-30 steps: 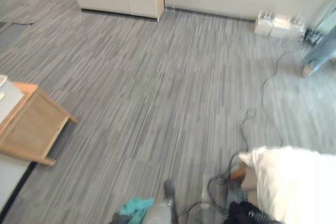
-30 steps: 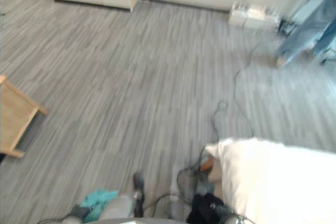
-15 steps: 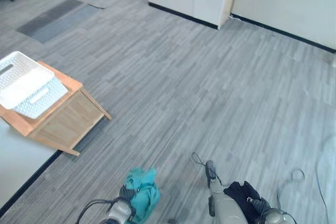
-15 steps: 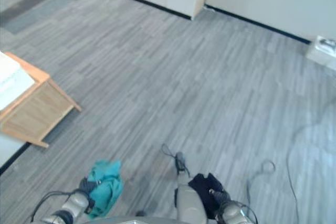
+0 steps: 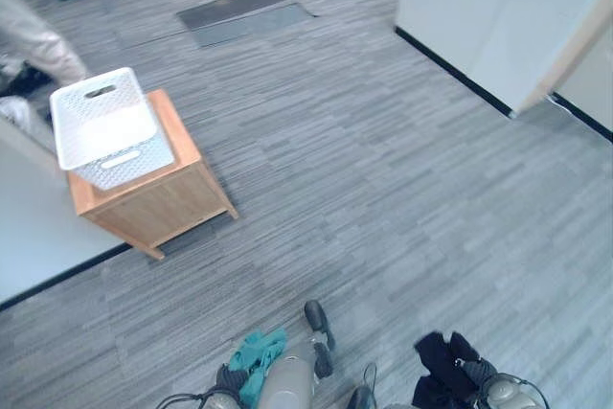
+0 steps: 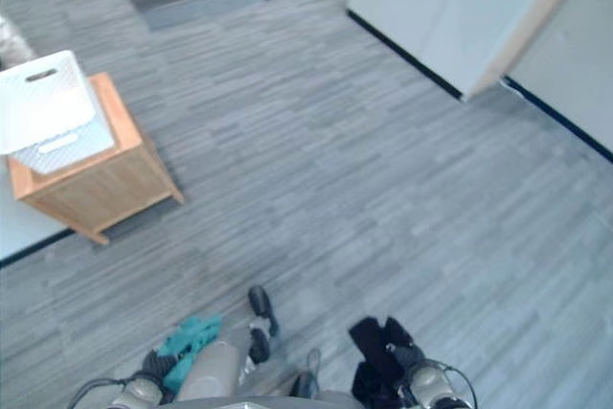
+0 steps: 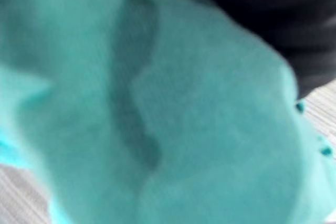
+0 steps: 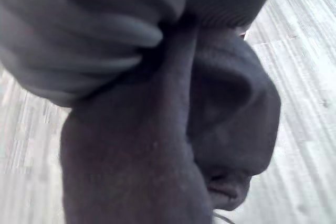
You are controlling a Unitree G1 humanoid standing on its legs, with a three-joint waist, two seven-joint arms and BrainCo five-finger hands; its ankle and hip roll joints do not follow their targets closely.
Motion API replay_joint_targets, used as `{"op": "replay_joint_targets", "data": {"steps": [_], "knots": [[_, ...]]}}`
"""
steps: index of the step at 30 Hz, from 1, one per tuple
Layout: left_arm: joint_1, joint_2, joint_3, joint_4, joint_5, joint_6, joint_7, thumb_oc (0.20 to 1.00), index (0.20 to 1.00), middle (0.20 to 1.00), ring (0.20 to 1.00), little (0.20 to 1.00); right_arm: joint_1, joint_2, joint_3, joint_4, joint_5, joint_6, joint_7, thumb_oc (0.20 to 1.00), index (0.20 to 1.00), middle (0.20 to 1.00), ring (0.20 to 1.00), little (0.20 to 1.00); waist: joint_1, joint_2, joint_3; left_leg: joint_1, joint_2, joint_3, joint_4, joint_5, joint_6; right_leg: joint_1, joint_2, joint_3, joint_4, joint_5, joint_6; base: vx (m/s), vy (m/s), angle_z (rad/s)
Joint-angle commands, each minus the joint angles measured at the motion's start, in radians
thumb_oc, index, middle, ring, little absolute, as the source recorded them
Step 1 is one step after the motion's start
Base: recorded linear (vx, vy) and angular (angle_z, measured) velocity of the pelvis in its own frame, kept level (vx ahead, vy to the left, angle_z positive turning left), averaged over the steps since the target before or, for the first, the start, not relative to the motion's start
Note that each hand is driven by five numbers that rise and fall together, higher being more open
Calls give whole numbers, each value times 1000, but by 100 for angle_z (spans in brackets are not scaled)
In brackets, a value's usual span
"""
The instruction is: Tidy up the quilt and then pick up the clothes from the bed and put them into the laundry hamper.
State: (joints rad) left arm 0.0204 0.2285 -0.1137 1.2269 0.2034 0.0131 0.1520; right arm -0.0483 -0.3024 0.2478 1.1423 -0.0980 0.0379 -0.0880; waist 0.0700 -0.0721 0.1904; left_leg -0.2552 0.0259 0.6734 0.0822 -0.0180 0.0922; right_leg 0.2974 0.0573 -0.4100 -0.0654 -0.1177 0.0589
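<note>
While both hands hang low at the robot's front, the white laundry hamper (image 5: 107, 128) sits well off to its forward left, on a small wooden stand (image 5: 153, 200) across grey striped carpet (image 5: 383, 189). The left hand (image 5: 230, 380), the nearer one, carries a soft teal garment (image 5: 257, 356); the right hand (image 5: 474, 377) carries a limp black garment (image 5: 439, 361). The left hand's fingers are nearly closed and the right hand's are closed. The hamper is a rigid perforated plastic tub with slot handles, its long axis running away from the robot.
</note>
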Motion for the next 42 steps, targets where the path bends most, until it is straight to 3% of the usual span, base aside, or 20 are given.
{"op": "replay_joint_targets", "data": {"steps": [1, 3, 7, 9, 10, 12, 13, 14, 16, 18, 20, 21, 23, 26, 29, 31, 33, 36, 39, 42], "knots": [[-36, 14, -44, 63, 39, 18, -5, 200, 200, 200, 200, 200, -17, -47, -3, -25, 3, -27, -6, 200, 200, 200, 200, 200, 37, 0, -44, 112, 24, -148, -86, 99, -89, -36, -176, 91, 160, 56, 105, 664, 248, 110], [-48, 33, -58, 71, 61, 20, -7, 200, 200, 200, 200, 200, -19, -20, -20, 8, 2, -24, -1, 200, 200, 200, 200, 200, 17, -9, -23, 210, -53, -204, -97, 16, -15, -157, -240, 128, 560, 267, 184, 684, 227, 159], [-69, 47, -76, 60, 65, 19, 1, 200, 200, 200, 200, 200, -34, -17, -23, 0, 11, -29, -7, 200, 200, 200, 200, 200, -10, 34, -6, 274, -25, -250, -134, 24, -9, -294, -223, 166, 692, 253, 143, 426, 25, 126], [-108, 61, -115, 25, 83, 9, 10, 200, 200, 200, 200, 200, -32, -17, -19, -15, 30, -33, -9, 200, 200, 200, 200, 200, -62, 55, 14, 345, -17, -353, -163, 15, -35, -421, -186, 201, 594, 184, 108, 712, -188, 113], [-135, 66, -139, -1, 83, -1, 21, 200, 200, 200, 200, 200, -26, -16, -14, -16, 36, -36, -15, 200, 200, 200, 200, 200, -88, 52, 16, 375, -22, -419, -170, -8, -59, -451, -198, 231, 366, 165, 93, 568, -217, 140], [-147, 67, -147, -12, 85, -5, 25, 200, 200, 200, 200, 200, -23, -17, -17, -17, 39, -36, -17, 200, 200, 200, 200, 200, -104, 49, 16, 392, -21, -453, -170, -24, -71, -444, -195, 261, 228, 173, 93, 618, -285, 164], [-183, 65, -162, -34, 105, -14, 32, 200, 200, 200, 200, 200, -14, -11, -27, -4, 45, -31, -18, 200, 200, 200, 200, 200, -138, 46, 25, 440, -13, -527, -170, -69, -97, -489, -198, 396, 55, 234, 125, 849, -454, 110], [-191, 64, -166, -36, 116, -18, 35, 200, 200, 200, 200, 200, -9, -4, -28, 3, 41, -26, -14, 200, 200, 200, 200, 200, -147, 44, 24, 464, -8, -550, -170, -87, -104, -519, -204, 436, 25, 254, 137, 828, -461, 102], [-180, 60, -166, -28, 118, -27, 36, 200, 200, 200, 200, 200, -4, 2, -23, 21, 26, -24, -2, 200, 200, 200, 200, 200, -150, 48, 17, 514, 5, -592, -139, -118, -121, -505, -206, 411, 9, 261, 145, 574, -307, 173], [-154, 50, -152, -26, 94, -33, 37, 200, 200, 200, 200, 200, 7, -2, -15, 33, 8, -22, 6, 200, 200, 200, 200, 200, -152, 43, 17, 488, 22, -614, 28, -80, -144, -459, -196, 422, 34, 261, 126, 503, -394, 121], [-147, 44, -125, -26, 49, -24, 60, 200, 200, 200, 200, 200, -4, -7, -4, 36, 2, -21, -2, 200, 200, 200, 200, 200, -130, 21, 54, 288, 66, -627, 451, 55, -159, -397, -197, 390, 51, 254, 71, 274, -437, 53], [-147, 45, -125, -26, 49, -24, 60, 200, 200, 200, 200, 200, -5, -7, -4, 36, 2, -22, -2, 200, 200, 200, 200, 200, -134, 20, 51, 281, 64, -630, 454, 56, -159, -401, -199, 387, 50, 255, 71, 195, -367, 72], [-122, 45, -89, -28, 10, -14, 97, 200, 200, 200, 200, 200, -12, -14, -10, 34, 26, -22, -17, 200, 200, 200, 200, 200, -81, -13, 84, 99, 140, -517, 697, 94, -155, -259, -188, 299, -4, 218, 13, 343, -409, 82], [-89, 38, -69, -11, 11, -12, 96, 200, 200, 200, 200, 200, -21, -17, -16, 23, 36, -25, -16, 200, 200, 200, 200, 200, -47, -16, 78, 5, 114, -410, 585, 64, -166, -190, -178, 290, -22, 175, 13, 500, -198, 79], [-33, 28, -55, 18, 37, -2, 70, 200, 200, 200, 200, 200, -26, -30, -23, 12, 22, -32, -15, 200, 200, 200, 200, 200, -36, 13, 35, 38, 107, -215, 185, 58, -179, -101, -138, 252, -22, 70, 36, 582, 16, -9], [-21, 25, -51, 21, 42, 2, 64, 200, 200, 200, 200, 200, -23, -34, -26, 10, 18, -34, -15, 200, 200, 200, 200, 200, -40, 22, 24, 77, 103, -148, 69, 95, -180, -82, -127, 227, -22, 53, 44, 475, 59, 21], [3, 16, -51, 34, 64, 20, 42, 200, 200, 200, 200, 200, -2, -23, -36, 23, 10, -27, -10, 200, 200, 200, 200, 200, -47, 28, -13, 163, 84, -92, -74, 102, -143, -43, -106, 159, 33, 15, 51, 559, 61, 79], [10, 18, -50, 40, 61, 21, 32, 200, 200, 200, 200, 200, 7, -6, -28, 32, -3, -31, -7, 200, 200, 200, 200, 200, -40, 16, -28, 195, 22, -142, -106, 78, -104, -62, -121, 137, 151, 39, 84, 430, 91, 90], [-4, 29, -65, 37, 75, 17, 25, 200, 200, 200, 200, 200, -2, 13, -29, 23, -9, -33, -3, 200, 200, 200, 200, 200, -60, 18, -2, 280, -16, -173, -155, 40, -60, -181, -172, 157, 494, 178, 178, 289, 120, 79], [-27, 48, -83, 19, 82, 17, 28, 200, 200, 200, 200, 200, -21, 19, -41, -19, 11, -35, -5, 200, 200, 200, 200, 200, -95, 59, 34, 323, 33, -213, -170, 51, -58, -378, -166, 214, 716, 206, 151, 270, -13, 93]]}}
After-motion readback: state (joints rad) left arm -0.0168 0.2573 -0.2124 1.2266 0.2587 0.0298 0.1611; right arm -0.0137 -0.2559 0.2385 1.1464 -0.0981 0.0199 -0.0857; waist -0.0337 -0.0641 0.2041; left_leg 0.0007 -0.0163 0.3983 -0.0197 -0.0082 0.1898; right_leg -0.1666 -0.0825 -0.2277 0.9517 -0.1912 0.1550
